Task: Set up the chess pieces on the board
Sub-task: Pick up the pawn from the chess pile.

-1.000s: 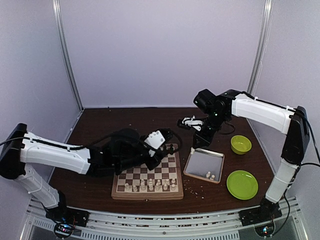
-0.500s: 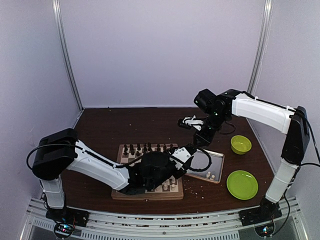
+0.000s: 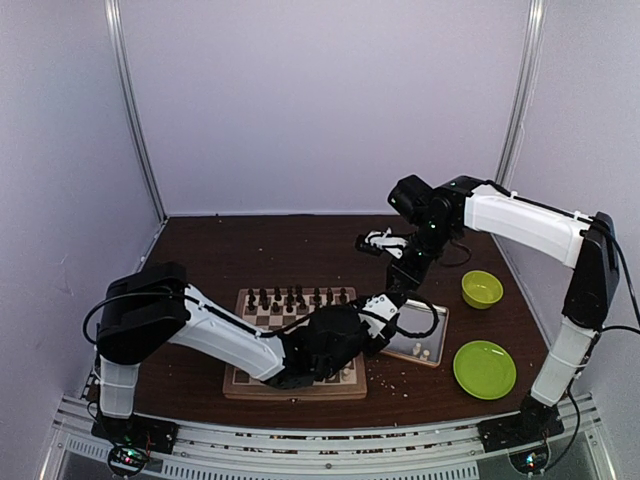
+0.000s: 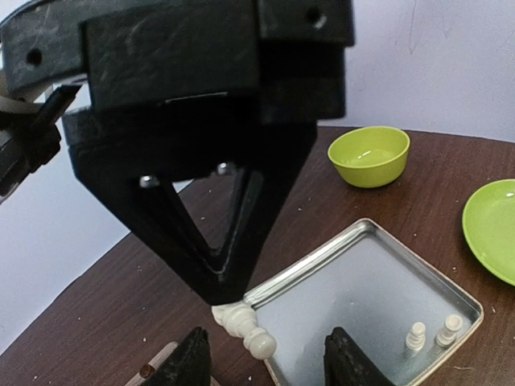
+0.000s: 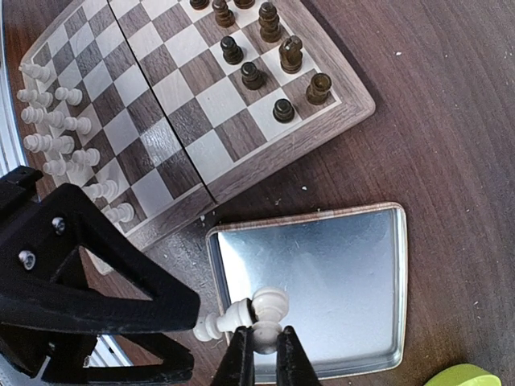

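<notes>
The right gripper (image 5: 261, 354) pinches one cream piece (image 5: 241, 315) over the tray (image 5: 400, 273) edge nearest the board (image 5: 205, 153), seemingly offering it to the left gripper (image 4: 269, 366), whose jaws stand spread just short of it, bound for the chess pieces (image 5: 71, 96) ranked along the board's near edge.

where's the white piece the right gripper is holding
In the right wrist view the white piece hangs pinched in the right gripper, in front of the metal tray's lower-left part.
</notes>
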Action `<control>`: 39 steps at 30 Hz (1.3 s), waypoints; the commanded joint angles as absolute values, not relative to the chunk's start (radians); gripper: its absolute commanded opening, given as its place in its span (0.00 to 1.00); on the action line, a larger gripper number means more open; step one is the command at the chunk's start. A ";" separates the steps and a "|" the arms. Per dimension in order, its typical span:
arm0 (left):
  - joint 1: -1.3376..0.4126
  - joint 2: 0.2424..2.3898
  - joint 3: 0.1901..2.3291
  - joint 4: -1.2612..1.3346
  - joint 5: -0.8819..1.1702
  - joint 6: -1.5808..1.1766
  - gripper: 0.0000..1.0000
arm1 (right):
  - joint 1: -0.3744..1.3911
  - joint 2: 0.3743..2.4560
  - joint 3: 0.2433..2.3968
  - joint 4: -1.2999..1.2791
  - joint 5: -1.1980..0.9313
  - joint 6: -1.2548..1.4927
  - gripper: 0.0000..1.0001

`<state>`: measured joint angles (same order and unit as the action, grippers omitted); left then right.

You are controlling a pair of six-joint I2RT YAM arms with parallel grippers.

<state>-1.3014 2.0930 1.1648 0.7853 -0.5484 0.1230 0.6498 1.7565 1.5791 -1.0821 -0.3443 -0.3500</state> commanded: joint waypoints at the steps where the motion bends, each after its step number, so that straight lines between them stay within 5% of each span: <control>1: -1.278 2.112 1.212 0.783 -0.587 0.069 0.50 | 0.646 1.744 1.597 -1.089 -0.353 -0.339 0.03; 17: -1.249 2.143 1.230 0.743 -0.574 0.020 0.42 | 0.646 1.735 1.577 -1.076 -0.357 -0.338 0.03; 32: -1.238 2.116 1.204 0.736 -0.516 0.029 0.05 | 0.645 1.735 1.573 -1.070 -0.340 -0.338 0.03; 39: -1.236 1.902 1.121 0.510 -0.466 0.089 0.00 | 0.644 1.716 1.543 -1.038 -0.274 -0.356 0.03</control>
